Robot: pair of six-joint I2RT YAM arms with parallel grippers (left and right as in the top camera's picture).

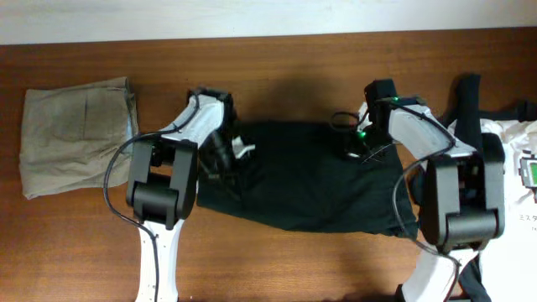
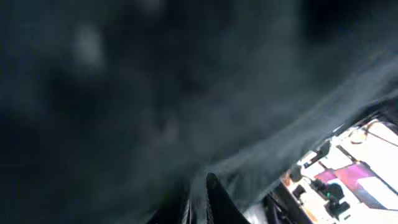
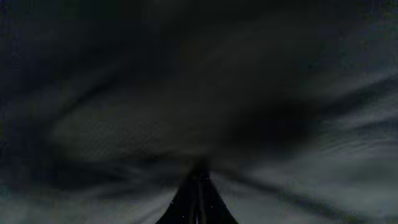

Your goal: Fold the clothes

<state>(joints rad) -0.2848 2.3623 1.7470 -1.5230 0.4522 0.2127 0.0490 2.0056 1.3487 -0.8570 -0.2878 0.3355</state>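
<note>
Well, the brown wooden table (image 1: 277, 59) fills the frame, and the black shorts (image 1: 302, 180) lie spread and rumpled across its centre, a white part of the left gripper showing over their left end. A folded khaki garment (image 1: 75, 134) sits well apart at the upper left. White paper (image 1: 516, 243) lies at the right edge. The left gripper (image 1: 223, 156) is clenched on the shorts' left end, and the right gripper (image 1: 357, 148) is pinched onto cloth at their upper right.

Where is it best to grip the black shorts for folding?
Probably near the far edge, at both ends, one claw each, from above: the black shorts lie flat and wide, and the left claw and right claw sit there.
</note>
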